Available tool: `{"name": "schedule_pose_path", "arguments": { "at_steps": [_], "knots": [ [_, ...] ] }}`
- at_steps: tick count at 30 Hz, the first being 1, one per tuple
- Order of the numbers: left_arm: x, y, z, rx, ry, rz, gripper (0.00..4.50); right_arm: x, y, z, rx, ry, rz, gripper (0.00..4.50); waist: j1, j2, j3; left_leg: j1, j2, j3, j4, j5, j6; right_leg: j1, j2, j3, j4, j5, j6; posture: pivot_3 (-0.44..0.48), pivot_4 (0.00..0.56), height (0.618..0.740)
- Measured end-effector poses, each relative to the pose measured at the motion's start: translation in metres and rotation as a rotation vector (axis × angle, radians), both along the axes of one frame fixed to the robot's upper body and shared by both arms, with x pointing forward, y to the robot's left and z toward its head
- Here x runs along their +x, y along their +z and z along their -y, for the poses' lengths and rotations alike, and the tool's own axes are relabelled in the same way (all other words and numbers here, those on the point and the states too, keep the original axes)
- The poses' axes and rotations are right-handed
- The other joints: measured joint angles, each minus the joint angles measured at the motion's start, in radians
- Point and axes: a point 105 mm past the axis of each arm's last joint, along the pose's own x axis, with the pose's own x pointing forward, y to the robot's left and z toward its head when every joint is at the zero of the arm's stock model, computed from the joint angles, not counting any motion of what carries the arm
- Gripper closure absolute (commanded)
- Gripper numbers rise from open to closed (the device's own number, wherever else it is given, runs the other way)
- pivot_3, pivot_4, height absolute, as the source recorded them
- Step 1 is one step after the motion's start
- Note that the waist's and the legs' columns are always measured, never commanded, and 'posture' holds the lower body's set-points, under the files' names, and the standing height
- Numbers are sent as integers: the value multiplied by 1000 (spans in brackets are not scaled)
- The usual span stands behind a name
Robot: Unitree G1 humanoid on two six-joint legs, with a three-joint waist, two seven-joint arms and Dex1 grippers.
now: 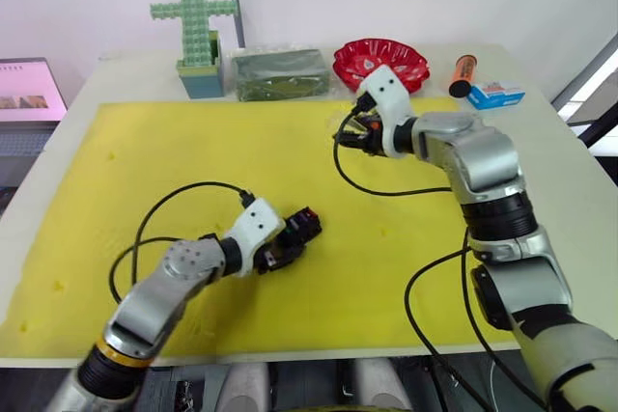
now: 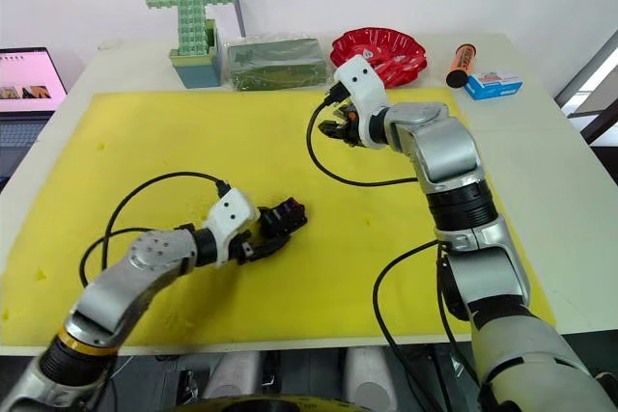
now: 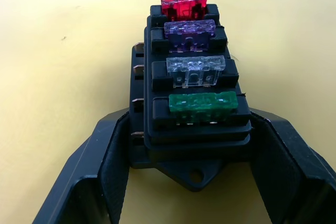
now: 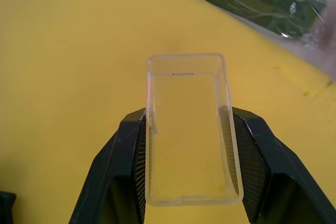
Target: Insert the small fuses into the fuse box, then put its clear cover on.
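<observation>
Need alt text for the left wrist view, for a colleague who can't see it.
The left end effector grips the black fuse box on the yellow mat. Four fuses sit in its slots: green nearest, then clear grey, purple, red.

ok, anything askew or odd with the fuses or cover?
Nothing stands out. All four fuses sit level in the fuse box, held by the left gripper. The right gripper holds the clear cover, intact.
</observation>
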Motion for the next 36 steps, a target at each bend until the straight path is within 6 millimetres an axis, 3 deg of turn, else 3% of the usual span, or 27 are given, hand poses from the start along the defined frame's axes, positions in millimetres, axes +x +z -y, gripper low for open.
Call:
{"name": "schedule_pose_path", "arguments": {
  "at_steps": [8,13,16,26,36],
  "knots": [
    [11,0,7,45,-383,29,1529,-55,-1,-2,-63,266,-68,2685,3,0,0,-1,-1,1,0,0,0,0,-1,0,-1,0,0,0,150,740],
    [27,0,12,58,-483,72,1529,-94,-12,-13,-146,453,-147,2685,1,-1,0,-1,0,0,1,0,0,0,0,0,-1,0,1,0,150,740],
    [32,-3,15,58,-516,76,1529,-106,-27,-20,-166,499,-207,2685,0,-1,0,-1,0,0,1,0,0,0,0,0,0,0,1,0,150,740],
    [36,-6,19,74,-560,85,1529,-111,-50,-48,-151,542,-253,2685,4,-1,0,-1,0,-1,3,0,0,1,0,0,0,0,1,0,150,740],
    [37,-6,19,71,-551,71,1529,-101,-58,-55,-171,519,-223,2685,4,-1,0,-1,0,-1,3,0,0,1,0,0,1,0,1,0,150,740]
  ]
}}
